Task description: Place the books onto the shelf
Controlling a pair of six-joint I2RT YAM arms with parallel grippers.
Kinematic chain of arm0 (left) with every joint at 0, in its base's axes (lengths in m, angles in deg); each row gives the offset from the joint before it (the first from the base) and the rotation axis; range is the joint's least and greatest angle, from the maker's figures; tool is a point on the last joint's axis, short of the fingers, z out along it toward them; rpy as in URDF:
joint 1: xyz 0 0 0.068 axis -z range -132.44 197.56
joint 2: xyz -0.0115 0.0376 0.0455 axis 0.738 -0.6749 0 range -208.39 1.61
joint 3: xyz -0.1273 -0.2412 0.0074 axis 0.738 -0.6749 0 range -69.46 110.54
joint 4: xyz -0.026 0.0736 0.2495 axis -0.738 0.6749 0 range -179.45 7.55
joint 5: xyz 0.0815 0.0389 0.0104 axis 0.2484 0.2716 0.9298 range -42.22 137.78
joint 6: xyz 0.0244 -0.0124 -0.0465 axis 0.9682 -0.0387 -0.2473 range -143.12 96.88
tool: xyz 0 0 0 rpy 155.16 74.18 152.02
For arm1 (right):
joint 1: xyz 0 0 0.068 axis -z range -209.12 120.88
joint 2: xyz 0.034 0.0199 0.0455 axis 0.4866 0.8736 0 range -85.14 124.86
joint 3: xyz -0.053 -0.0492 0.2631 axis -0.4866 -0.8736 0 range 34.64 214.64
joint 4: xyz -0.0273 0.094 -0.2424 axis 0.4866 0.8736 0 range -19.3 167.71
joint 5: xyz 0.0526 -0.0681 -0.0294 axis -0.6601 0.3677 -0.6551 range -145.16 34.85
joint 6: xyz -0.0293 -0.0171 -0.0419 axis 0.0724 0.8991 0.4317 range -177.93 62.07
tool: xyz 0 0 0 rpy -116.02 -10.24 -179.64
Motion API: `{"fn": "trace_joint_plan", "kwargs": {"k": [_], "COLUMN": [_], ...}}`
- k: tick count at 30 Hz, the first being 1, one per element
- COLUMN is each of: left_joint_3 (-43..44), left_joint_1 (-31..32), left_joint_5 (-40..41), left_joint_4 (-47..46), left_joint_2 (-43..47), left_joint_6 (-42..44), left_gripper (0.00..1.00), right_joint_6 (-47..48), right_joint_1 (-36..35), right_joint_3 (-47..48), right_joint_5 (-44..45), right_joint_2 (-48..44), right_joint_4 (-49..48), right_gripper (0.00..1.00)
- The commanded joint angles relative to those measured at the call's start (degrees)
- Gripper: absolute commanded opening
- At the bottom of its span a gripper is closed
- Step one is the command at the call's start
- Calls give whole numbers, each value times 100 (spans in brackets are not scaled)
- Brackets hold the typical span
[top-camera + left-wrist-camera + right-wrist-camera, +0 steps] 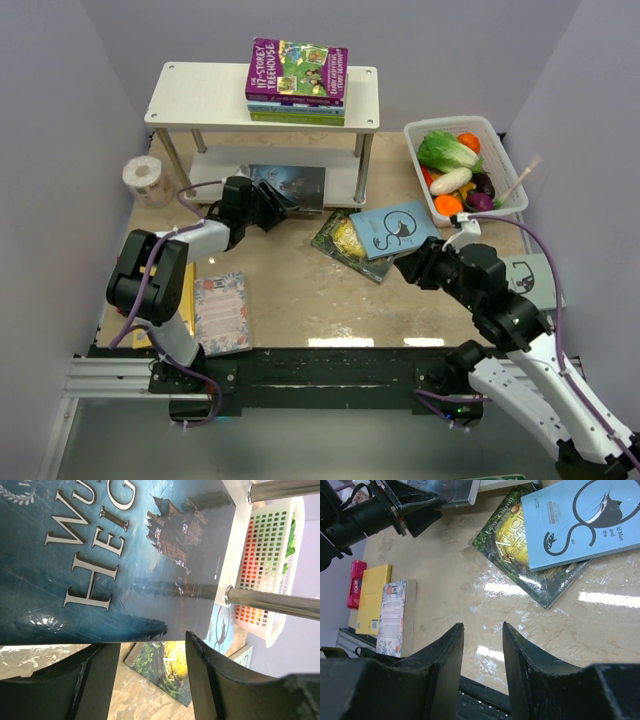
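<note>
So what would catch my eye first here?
Probably the bright stack of books on top of the pale shelf at the back, and the white basket of colourful vegetables to its right. Then the left pincer, open, right at the edge of a dark blue book lying on the shelf's lower board.

You've got bare surface up the middle, but the shelf legs and light-blue book crowd the far end.
</note>
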Motion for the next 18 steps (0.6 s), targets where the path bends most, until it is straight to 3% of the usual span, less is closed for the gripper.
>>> {"fn": "trace_joint_plan", "kwargs": {"k": [1,6,18], "left_joint_3": [-13,-66,365], "left_joint_1": [-12,-12,-21], "left_joint_5": [20,-41,-6], "left_joint_4": [-637,-1006,-716], "left_joint_2": [15,-90,-205], "left_joint_6": [-278,-516,-209], "left_gripper": [58,55,56], "right_joint_6": [-23,-41,-58], "right_joint_1": [4,4,-5], "right_joint_3": [265,213,221], "right_joint_5": [-26,18,88], "right_joint_2": [-133,-326,-326], "right_joint_4": [33,227,358], "right_gripper": [41,41,41]}}
